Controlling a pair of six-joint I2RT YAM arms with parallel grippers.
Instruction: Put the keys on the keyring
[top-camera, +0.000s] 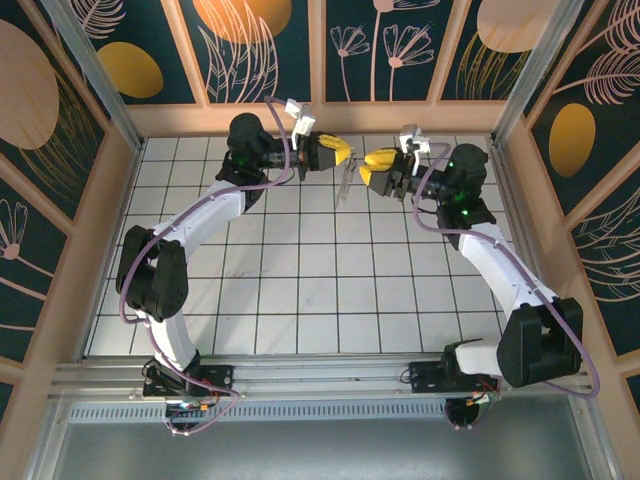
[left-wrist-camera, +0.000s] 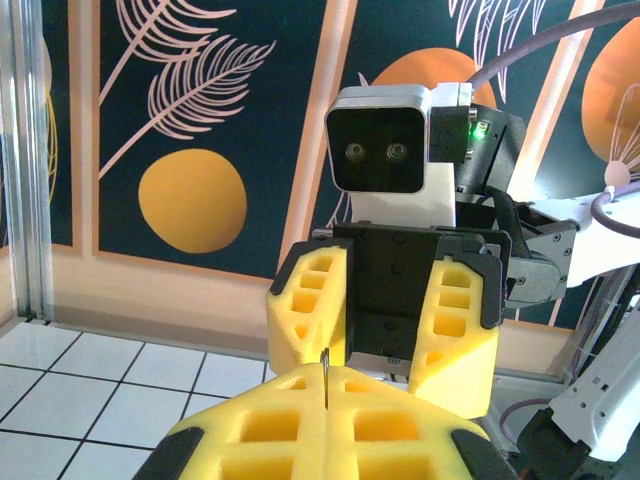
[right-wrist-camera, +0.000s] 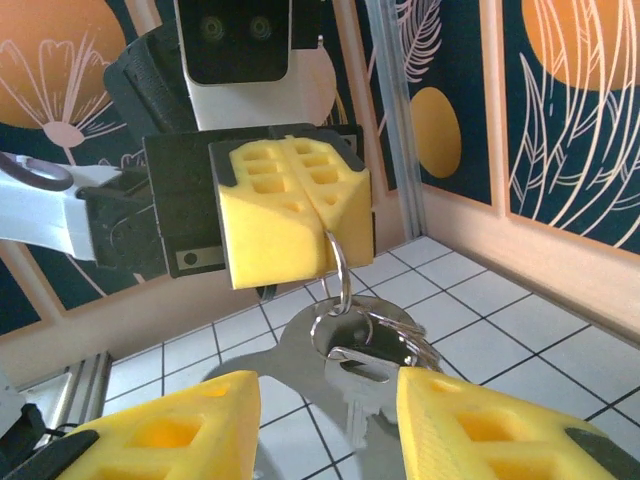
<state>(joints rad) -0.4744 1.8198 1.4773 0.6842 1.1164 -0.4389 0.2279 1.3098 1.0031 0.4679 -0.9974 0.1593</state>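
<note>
My left gripper (top-camera: 340, 153) is shut on the keyring (right-wrist-camera: 342, 272), a thin silvery loop that hangs from its yellow fingers (right-wrist-camera: 290, 212). In the left wrist view just a thin metal edge of the keyring (left-wrist-camera: 326, 375) pokes out between the closed pads of my left gripper (left-wrist-camera: 326, 392). The keys (right-wrist-camera: 375, 352) dangle in a bunch below the ring, a silver one in front, and they also hang above the tiles in the top view (top-camera: 345, 184). My right gripper (right-wrist-camera: 325, 390) faces them, open, one finger on each side of the bunch and not touching it. In the top view the right gripper (top-camera: 376, 166) is close to the left one.
Both grippers hover above the far middle of the white tiled floor (top-camera: 300, 290). The patterned back wall (top-camera: 320, 50) is just behind them, with wooden-framed side walls (top-camera: 80, 220) left and right.
</note>
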